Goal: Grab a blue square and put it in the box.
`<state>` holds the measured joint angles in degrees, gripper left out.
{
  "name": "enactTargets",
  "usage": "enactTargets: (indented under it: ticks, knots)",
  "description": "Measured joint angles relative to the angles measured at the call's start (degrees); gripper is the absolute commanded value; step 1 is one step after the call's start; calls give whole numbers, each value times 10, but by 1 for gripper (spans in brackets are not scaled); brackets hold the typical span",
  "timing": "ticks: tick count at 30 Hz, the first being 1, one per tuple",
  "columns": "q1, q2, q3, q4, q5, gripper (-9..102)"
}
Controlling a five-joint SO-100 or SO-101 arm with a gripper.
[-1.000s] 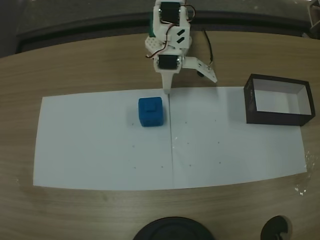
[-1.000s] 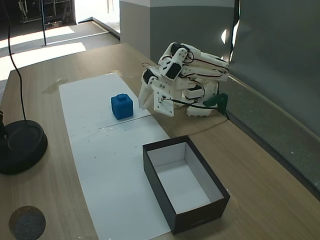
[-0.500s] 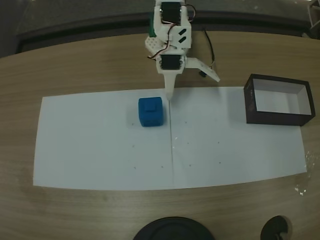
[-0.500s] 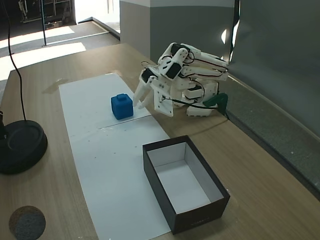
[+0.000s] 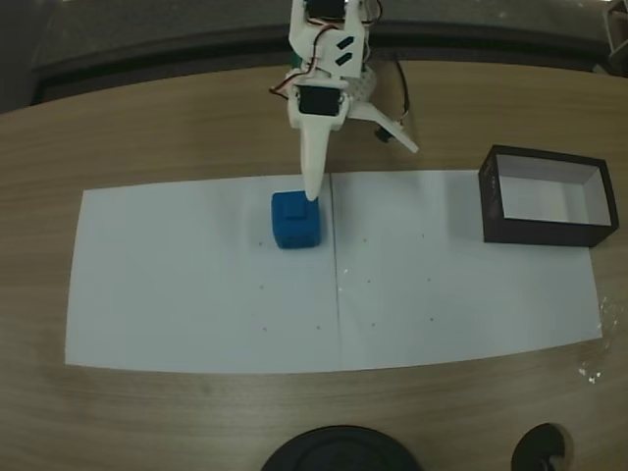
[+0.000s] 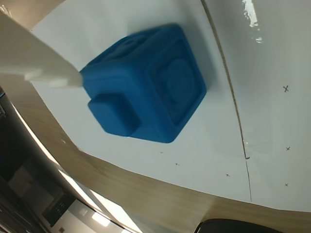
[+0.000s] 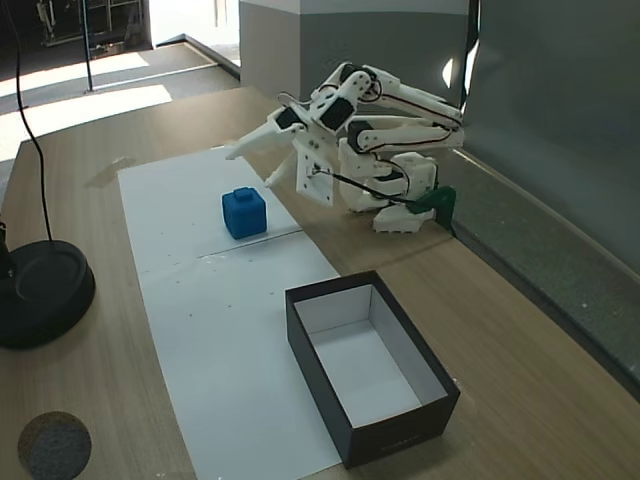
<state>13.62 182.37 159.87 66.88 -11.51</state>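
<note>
Fixed view: blue square (image 5: 295, 218) sits ungrasped on the white paper sheet (image 5: 196, 294), toward the desk's far edge. Gripper (image 7: 256, 166) hovers above it, jaws apart. Box (image 5: 546, 195) is empty; grasp, carry, drop remain.

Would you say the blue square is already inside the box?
No, the blue square sits on the white paper, apart from the box, whose pale inside holds nothing.

Blue square (image 5: 296, 219) sits flat on the white paper sheet (image 5: 196, 294), knob up; the dark-walled box (image 5: 546, 196) stands open, well apart at the sheet's edge.
</note>
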Motion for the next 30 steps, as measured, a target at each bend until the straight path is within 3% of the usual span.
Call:
enactTargets:
  ticks: [9, 14, 30]
  knots:
    - [0, -374, -241, 61, -7, 35]
    - [0, -548, -301, 63, -7, 35]
    - [33, -688, -312, -3, -14, 34]
